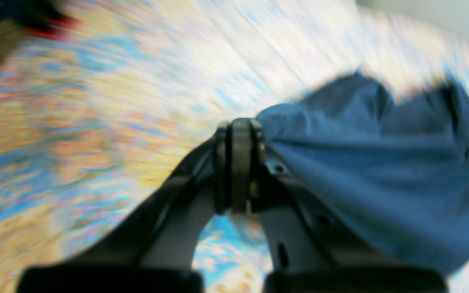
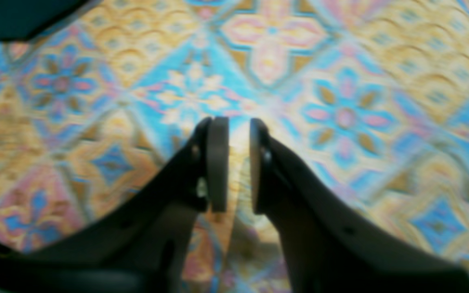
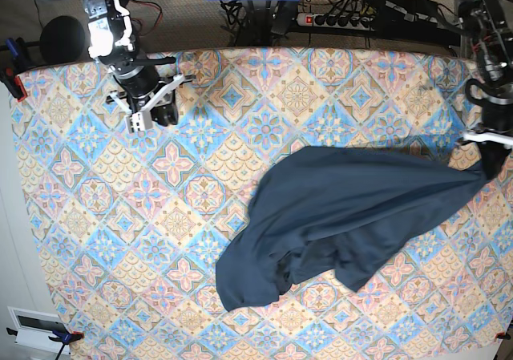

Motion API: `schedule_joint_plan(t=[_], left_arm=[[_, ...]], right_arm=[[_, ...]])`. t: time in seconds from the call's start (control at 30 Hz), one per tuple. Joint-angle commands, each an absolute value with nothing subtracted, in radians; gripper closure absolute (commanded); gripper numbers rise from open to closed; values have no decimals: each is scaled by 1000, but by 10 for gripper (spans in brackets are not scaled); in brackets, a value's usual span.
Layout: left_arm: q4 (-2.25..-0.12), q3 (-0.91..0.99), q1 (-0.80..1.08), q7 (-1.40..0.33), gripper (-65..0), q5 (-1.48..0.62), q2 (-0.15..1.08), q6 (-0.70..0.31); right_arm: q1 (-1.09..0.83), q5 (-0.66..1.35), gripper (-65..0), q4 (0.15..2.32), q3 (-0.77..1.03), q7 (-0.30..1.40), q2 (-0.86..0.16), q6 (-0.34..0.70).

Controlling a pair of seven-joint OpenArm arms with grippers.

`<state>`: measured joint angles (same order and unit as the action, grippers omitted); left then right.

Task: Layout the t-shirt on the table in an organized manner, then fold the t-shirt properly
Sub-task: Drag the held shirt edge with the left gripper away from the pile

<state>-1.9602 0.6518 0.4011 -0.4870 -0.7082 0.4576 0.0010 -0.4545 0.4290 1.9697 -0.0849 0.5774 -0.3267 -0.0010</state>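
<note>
Rumpled navy t-shirt (image 3: 345, 212), corner claw-pinched (image 1: 240, 162)

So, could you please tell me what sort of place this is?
Probably a robot lab bench: a table under a patterned cloth, a power strip with cables behind it, and clamps at its edge.

**A:** where's the open room around the t-shirt (image 3: 345, 208)?

**B:** Everything to the shirt's left and behind it is bare table (image 3: 96, 216), and there's a strip of bare cloth in front of it too. The right gripper (image 3: 148, 118) hangs over the far-left corner, well apart from the shirt, jaws slightly parted, nothing between them.

**A:** and the shirt's right side?

**B:** Blocked. The left gripper (image 3: 489, 161) is clamped on a stretched corner at the right edge.
</note>
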Motion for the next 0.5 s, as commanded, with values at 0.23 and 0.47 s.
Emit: schedule_joint_plan(t=[0.23, 0.47], left_arm=[[-1913, 952, 395, -460, -1, -727, 384, -5], [-1833, 1052, 406, -503, -2, -725, 367, -5]], right_arm=[[-380, 432, -125, 1988, -206, 608, -337, -1], [-363, 429, -127, 1988, -295, 608, -332, -1]])
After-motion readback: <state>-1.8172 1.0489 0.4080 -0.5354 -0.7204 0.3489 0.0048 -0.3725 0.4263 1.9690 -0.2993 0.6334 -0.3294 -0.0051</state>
